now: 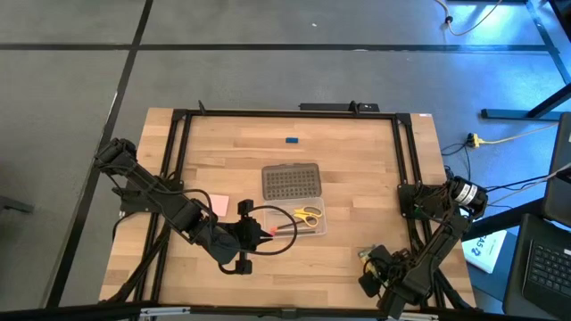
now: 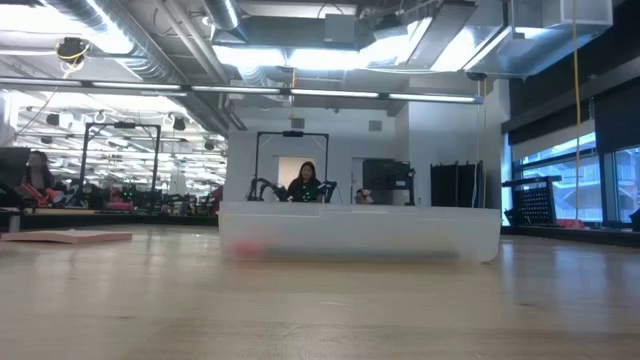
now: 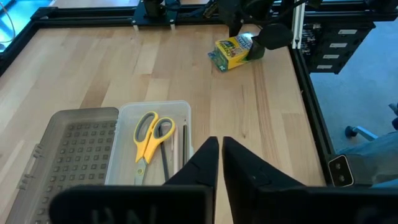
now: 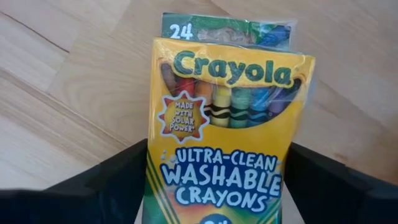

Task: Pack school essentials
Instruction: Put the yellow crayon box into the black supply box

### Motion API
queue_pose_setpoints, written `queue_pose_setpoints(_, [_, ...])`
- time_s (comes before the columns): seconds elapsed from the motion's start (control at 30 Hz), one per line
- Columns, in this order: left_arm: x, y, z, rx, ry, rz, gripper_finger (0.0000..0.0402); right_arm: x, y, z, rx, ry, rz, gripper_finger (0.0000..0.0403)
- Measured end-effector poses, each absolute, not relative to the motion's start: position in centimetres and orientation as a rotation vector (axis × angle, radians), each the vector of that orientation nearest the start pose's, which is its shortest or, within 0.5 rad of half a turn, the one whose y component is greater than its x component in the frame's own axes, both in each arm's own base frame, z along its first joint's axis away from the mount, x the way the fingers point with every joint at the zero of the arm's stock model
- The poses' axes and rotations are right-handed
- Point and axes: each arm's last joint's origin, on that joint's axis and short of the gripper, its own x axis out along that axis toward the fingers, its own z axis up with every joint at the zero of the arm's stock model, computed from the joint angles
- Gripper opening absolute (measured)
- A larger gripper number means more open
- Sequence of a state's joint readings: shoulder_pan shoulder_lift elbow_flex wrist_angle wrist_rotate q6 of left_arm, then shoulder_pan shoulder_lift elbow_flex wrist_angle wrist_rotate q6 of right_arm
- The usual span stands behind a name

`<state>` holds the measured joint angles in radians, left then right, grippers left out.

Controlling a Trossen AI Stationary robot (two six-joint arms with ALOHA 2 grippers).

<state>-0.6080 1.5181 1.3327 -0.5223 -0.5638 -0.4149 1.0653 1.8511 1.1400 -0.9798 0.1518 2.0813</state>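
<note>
Crayon box (image 1: 368,256) near the bench's front right corner, between the fingers of the right pincer (image 1: 370,265), seen from above; right arm folded low along the right rail. Clear case (image 1: 302,221) mid-bench with scissors (image 1: 308,214) already inside, dotted lid (image 1: 291,181) laid open just behind it. Pink pad (image 1: 217,205) to the left, blue block (image 1: 291,139) well apart toward the far edge. Left pincer (image 1: 259,233) poised at the case's left end, arm stretched in from the left rail.

From bench height, only the case's pale wall (image 2: 360,233) and the pad (image 2: 65,237); no arm visible.

Past the left wrist, fingers (image 3: 202,165) pressed together, nothing held, above the case's edge (image 3: 155,107); scissors (image 3: 148,134) and a thin pencil (image 3: 185,140) within; crayon box (image 3: 233,52) at the far corner under the other arm.

Past the right wrist, crayon box (image 4: 227,124) filling the gap between widely spread fingers (image 4: 109,180); contact not clear.

Judged step: seizing the crayons. Next: close firmly on the box's sides, lift, carry to the case.
</note>
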Motion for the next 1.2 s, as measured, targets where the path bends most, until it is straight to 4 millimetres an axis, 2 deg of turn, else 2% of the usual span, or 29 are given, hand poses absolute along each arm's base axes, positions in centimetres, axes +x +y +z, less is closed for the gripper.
queue_pose_setpoints(0.17, [27.8,-17.5,32.1,-0.011,0.582,0.080,0.0008,15.5,26.4,14.8,0.631,1.246,-0.836,0.0329])
queue_pose_setpoints(0.4, [27.8,-17.5,32.1,-0.011,0.582,0.079,0.0001,17.3,25.6,16.0,0.517,1.232,-0.802,0.0327])
queue_pose_setpoints(0.6, [27.8,-17.5,32.1,-0.011,0.582,0.079,0.0008,20.4,24.6,18.3,0.407,1.232,-0.723,0.0327])
queue_pose_setpoints(0.97, [27.8,-17.5,32.1,-0.011,0.582,0.079,0.0024,27.0,21.5,23.5,0.082,1.136,-0.506,0.0327])
queue_pose_setpoints(1.07, [27.8,-17.5,32.1,-0.011,0.582,0.079,0.0024,28.4,20.3,24.3,-0.004,1.129,-0.464,0.0327])
queue_pose_setpoints(1.2, [27.8,-17.5,32.1,-0.011,0.582,0.079,0.0022,30.2,19.0,24.3,-0.090,1.120,-0.375,0.0327])
